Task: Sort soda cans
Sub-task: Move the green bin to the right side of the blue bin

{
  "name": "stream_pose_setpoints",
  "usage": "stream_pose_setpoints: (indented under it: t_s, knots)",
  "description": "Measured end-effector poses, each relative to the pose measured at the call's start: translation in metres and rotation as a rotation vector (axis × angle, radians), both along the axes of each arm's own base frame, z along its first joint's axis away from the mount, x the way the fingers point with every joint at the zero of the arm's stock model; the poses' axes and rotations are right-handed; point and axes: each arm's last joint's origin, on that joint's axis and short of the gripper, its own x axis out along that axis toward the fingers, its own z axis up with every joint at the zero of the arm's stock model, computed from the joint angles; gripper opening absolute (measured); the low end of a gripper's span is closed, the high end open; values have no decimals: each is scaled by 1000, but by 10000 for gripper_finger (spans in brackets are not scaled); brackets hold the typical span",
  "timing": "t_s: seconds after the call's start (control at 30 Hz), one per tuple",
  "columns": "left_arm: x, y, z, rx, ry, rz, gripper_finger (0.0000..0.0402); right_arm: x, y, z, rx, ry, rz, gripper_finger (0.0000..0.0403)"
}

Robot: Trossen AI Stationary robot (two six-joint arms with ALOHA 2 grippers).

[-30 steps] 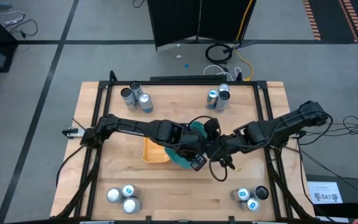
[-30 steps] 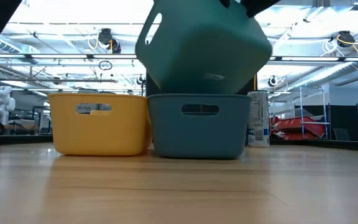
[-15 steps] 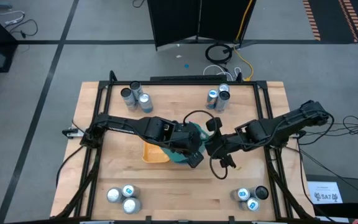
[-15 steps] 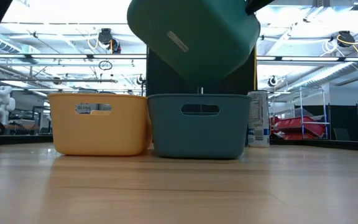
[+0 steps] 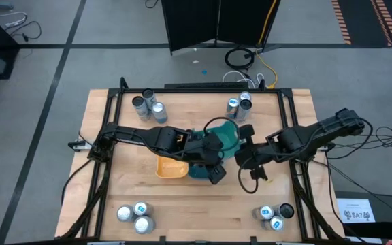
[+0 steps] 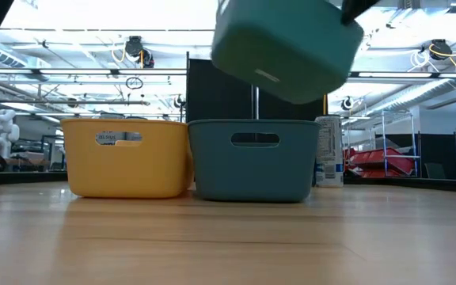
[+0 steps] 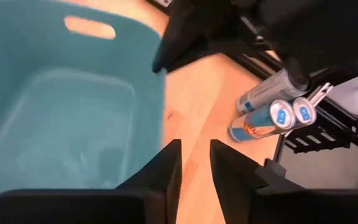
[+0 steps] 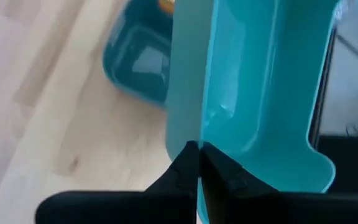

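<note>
I see the lifted teal plastic tray (image 6: 287, 49) has swung rightward, off the teal tray on the table (image 6: 252, 158); my right gripper (image 8: 197, 155), clamped on its wall, has pulled back with it.

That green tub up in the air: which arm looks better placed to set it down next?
Probably the right. Its claw is pinched on the wall of the lifted teal tub, above the teal tub on the table. The left claw hangs open, holding nothing.
</note>
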Motion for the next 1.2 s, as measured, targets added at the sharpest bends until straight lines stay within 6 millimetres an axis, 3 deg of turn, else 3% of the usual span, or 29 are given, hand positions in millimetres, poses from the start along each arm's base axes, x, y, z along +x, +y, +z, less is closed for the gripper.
stream_pose_setpoints:
  t_s: [0.13, 0.33, 0.43, 0.6, 0.7, 0.8, 0.93, 1.1, 1.2]
  knots:
    - [1, 5, 0, 3, 3, 8, 116, -5, -2, -2, 25, 37, -80, 0]
    - [-17, 13, 20, 43, -22, 19, 123, -27, -8, 0, 113, 77, -336, 0]
    - [-39, 19, 33, 130, 9, 131, 123, -44, -10, 6, 142, 80, -451, 0]
    - [-91, 32, 40, 219, 142, 508, 123, -69, -5, 15, 217, 44, -537, 0]
    - [-106, 37, 46, 228, 94, 512, 123, -77, 1, 15, 235, 53, -550, 0]
    - [-121, 43, 39, 242, 154, 558, 123, -83, 8, 8, 238, 94, -563, 0]
    - [-130, 48, 13, 230, 248, 495, 123, -86, 19, -9, 224, 154, -560, 0]
    - [-159, 58, -16, 188, 341, 525, 122, -78, 32, -35, 174, 201, -491, 0]
    - [-174, 63, -30, 127, 305, 520, 122, -72, 38, -50, 141, 285, -435, 0]
